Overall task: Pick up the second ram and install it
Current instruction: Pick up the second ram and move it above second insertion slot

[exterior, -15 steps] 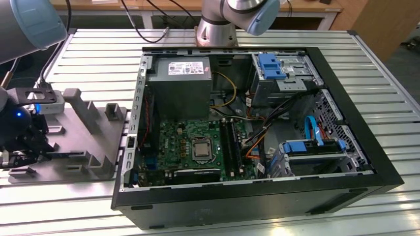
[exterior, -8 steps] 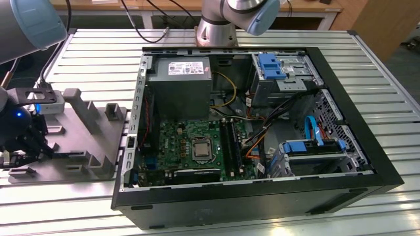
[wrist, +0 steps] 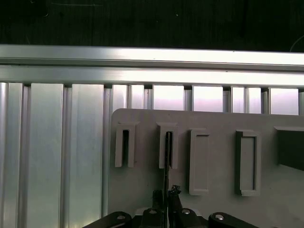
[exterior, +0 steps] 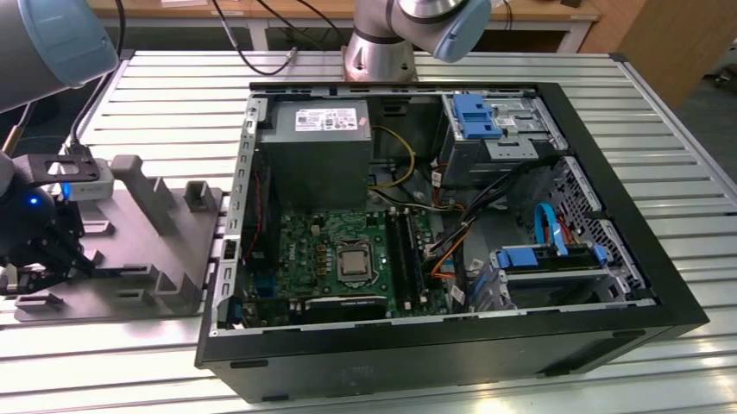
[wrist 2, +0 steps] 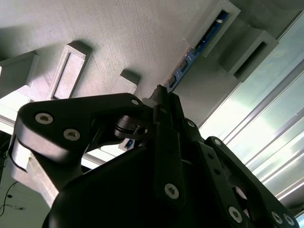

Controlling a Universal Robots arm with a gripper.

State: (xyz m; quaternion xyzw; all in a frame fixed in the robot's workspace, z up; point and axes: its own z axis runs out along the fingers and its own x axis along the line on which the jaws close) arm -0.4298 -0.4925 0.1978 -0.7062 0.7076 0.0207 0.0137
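Observation:
The second ram [wrist: 167, 156] is a thin dark stick seen edge-on, standing in a narrow slot of the grey holder plate [wrist: 142, 190]. In the second wrist view the second ram [wrist 2: 197, 50] shows a blue-green face running along that slot. My gripper [wrist: 165, 195] has its two black fingers drawn together on the stick's near end, also seen in the second wrist view [wrist 2: 161, 95]. In the exterior view the gripper [exterior: 33, 269] hangs over the holder plate [exterior: 138, 250] at the exterior view's left, apart from the open computer case [exterior: 345, 379].
The holder plate carries an empty narrow slot [wrist: 125, 145] beside the stick and wider raised pockets [wrist: 199, 161]. Ribbed aluminium table [exterior: 161, 95] surrounds everything. Inside the case lie the motherboard with its long black memory slots [exterior: 403, 250], a power supply [exterior: 317, 147], cables and blue drive bays [exterior: 553, 259].

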